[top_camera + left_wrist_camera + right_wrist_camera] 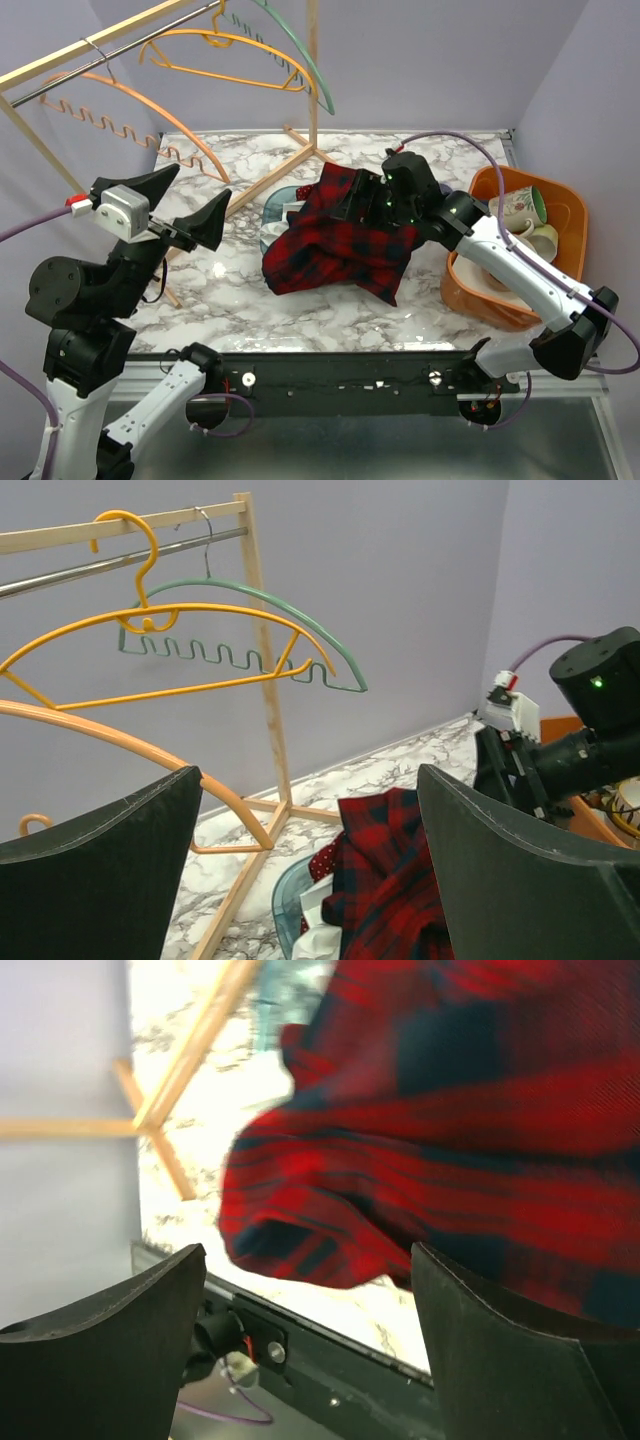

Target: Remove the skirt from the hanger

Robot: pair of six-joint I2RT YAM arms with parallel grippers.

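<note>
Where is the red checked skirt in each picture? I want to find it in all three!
Top external view: the skirt lies crumpled in the middle of the table.
Left wrist view: the skirt is at the bottom, just right of the middle.
Right wrist view: the skirt fills the upper right, close up.
Shared landmark: the wooden rack shows to the skirt's left in all three.

Our left arm (75, 330) and right arm (520, 275) pair white shells with black joints. Purple cables (35, 225) trail off both. A white block (125, 212) with a red tab (77, 203) at its nine o'clock tops the left wrist, and green lights (388, 205) dot the right one. Our fingers (100, 880) are black wedges.
</note>
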